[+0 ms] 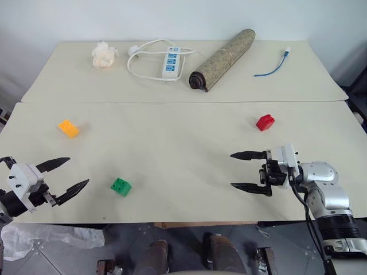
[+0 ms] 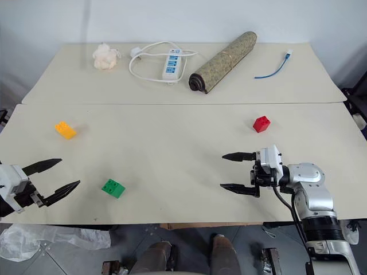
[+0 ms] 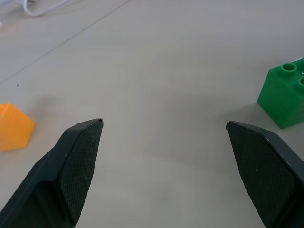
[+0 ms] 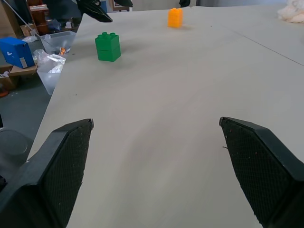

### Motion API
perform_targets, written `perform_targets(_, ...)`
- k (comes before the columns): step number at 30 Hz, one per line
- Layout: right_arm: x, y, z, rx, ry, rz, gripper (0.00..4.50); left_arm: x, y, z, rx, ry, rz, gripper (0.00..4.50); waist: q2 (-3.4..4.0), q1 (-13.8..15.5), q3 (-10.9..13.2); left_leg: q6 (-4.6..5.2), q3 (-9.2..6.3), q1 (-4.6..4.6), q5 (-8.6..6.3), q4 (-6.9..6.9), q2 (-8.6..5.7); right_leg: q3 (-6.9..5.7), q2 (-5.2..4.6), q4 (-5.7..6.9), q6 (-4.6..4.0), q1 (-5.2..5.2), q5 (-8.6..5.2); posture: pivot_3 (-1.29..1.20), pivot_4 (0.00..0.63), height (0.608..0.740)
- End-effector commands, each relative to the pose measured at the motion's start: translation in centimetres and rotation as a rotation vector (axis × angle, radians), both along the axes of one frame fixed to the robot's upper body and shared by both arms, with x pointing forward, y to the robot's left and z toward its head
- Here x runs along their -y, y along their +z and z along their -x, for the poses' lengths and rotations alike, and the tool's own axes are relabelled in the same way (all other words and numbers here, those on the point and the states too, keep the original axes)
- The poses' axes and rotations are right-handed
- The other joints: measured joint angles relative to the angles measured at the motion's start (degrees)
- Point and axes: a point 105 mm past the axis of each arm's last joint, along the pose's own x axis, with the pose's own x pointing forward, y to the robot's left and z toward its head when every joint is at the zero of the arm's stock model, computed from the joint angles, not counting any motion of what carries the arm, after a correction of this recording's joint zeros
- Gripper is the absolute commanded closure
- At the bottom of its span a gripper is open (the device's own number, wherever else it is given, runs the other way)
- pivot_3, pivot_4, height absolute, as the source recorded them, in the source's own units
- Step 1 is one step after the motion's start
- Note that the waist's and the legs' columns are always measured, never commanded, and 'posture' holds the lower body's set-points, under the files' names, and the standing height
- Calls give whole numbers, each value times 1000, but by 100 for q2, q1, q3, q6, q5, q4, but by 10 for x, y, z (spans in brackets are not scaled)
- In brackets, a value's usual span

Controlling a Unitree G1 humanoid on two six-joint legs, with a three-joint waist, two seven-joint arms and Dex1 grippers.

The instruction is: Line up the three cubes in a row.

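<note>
Three cubes lie apart on the near table. The orange-yellow cube (image 1: 69, 128) sits at the left, the green cube (image 1: 121, 186) near the front edge left of centre, the red cube (image 1: 265, 122) at the right. My left gripper (image 1: 73, 176) hovers open at the front left corner, a little left of the green cube (image 3: 285, 92), nothing between its fingers. My right gripper (image 1: 241, 171) stands open at the front right, pointing left, below the red cube and empty. The right wrist view looks across the table to the green cube (image 4: 108, 46) and the orange-yellow cube (image 4: 175, 17).
On the far table lie a fluffy white wad (image 1: 104, 55), a white power strip with its cord (image 1: 171, 63), a rolled mat (image 1: 222, 51) and a blue cable (image 1: 274, 66). A seam (image 1: 183, 102) separates the two tables. A plastic bag (image 1: 40, 235) lies on the floor at the left.
</note>
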Motion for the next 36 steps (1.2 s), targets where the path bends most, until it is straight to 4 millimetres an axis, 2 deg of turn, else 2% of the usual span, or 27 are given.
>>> perform_targets(1, 1, 7, 0, 42, -13, -20, 0, -5, 3, -1, 26, 32, -31, 103, 0, 0, 0, 0, 0, 0, 0, 0, 0, 0, 0, 1, 0, 0, 0, 0, 150, 740)
perform_targets(5, 1, 19, -10, 84, -117, -103, 0, 0, 12, -3, 17, 23, 73, 103, 0, -2, 0, 0, 0, 0, 0, 1, 0, 0, 0, 12, 0, 0, 0, 0, 150, 740)
perform_targets(8, 29, 42, -18, 134, -325, -198, 0, 24, 28, -3, 38, -92, 81, 103, 3, 17, 2, 0, -1, -3, 0, 3, -1, 2, -1, 24, 1, -3, 0, 0, 150, 740)
perform_targets(11, 68, 51, -22, 166, -557, -227, 0, 59, 34, -2, 26, -235, 75, 103, 6, 78, 3, 4, -12, -5, -1, 4, -10, -6, -10, 20, 1, 3, 1, 0, 150, 740)
perform_targets(14, 124, 38, -18, 147, -887, -234, 0, 101, 42, -3, 27, -387, 98, 103, 5, 166, 3, 6, -13, -4, -3, 5, -13, -6, -11, 16, 1, 7, 0, 0, 150, 740)
perform_targets(16, 145, 24, -12, 123, -1016, -218, 0, 118, 43, -4, 30, -440, 106, 103, 9, 154, 4, 7, -15, -5, -3, 5, -15, -8, -12, 17, 1, 9, 1, 0, 150, 740)
perform_targets(18, 156, 5, -6, 75, -1102, -151, 0, 132, 41, -5, 17, -491, 128, 103, 14, 134, 2, 7, -9, -4, -3, 4, -14, -5, -8, 20, 1, 7, 1, 0, 150, 740)
perform_targets(20, 155, -2, -8, 47, -1146, -136, 0, 142, 36, -6, -9, -530, 143, 103, 18, 57, 4, 6, 4, 0, -2, 3, -9, 1, 0, 23, 2, 6, 1, 0, 150, 740)
perform_targets(24, 132, 11, -22, 41, -1099, -169, 0, 146, 33, -10, -8, -547, 146, 103, 25, -102, 9, -3, 35, 16, 6, 7, 1, 16, 13, 31, 6, 3, 3, 0, 150, 740)
perform_targets(29, 112, 29, -53, -29, -1083, -107, 0, 147, 34, -17, 6, -553, 133, 103, 29, -128, 12, -17, 29, 20, 27, 9, 1, 32, 11, 52, 6, -3, 3, 0, 150, 740)
perform_targets(33, 107, 43, -92, -77, -1147, -53, 0, 152, 33, -19, 7, -568, 118, 103, 30, -112, 12, -18, 13, 9, 29, 8, 0, 25, 7, 47, 3, -10, 2, 0, 150, 740)
perform_targets(36, 107, 47, -113, -67, -1186, -22, 0, 155, 32, -19, 13, -573, 113, 103, 30, -110, 12, -11, 15, 4, 30, 11, -13, 25, -2, 47, 4, -14, 3, 0, 150, 740)
